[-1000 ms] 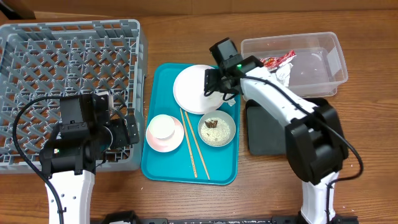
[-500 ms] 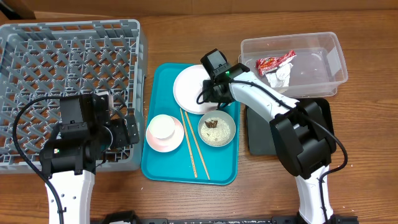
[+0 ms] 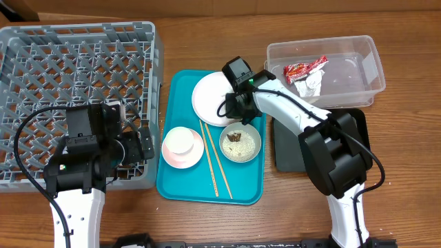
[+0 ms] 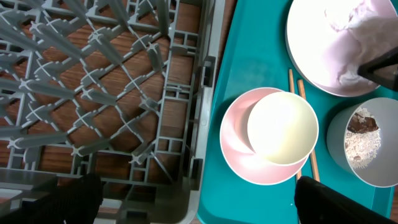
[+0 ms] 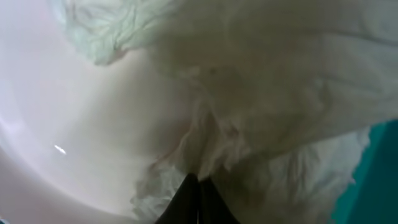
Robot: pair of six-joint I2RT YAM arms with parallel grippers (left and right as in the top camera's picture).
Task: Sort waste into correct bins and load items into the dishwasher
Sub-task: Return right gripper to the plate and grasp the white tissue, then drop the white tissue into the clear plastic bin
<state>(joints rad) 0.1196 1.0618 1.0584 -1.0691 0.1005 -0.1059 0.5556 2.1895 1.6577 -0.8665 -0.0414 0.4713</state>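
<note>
Right fingers point(image 5: 182, 210) tight on napkin point(image 5: 267, 93)

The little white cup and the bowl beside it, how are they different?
The cup is empty; the bowl holds rice and a brown scrap. The cup sits on the pink saucer; the bowl sits straight on the teal tray. The cup looks smaller than the bowl. Both are round, upright and on that tray.
</note>
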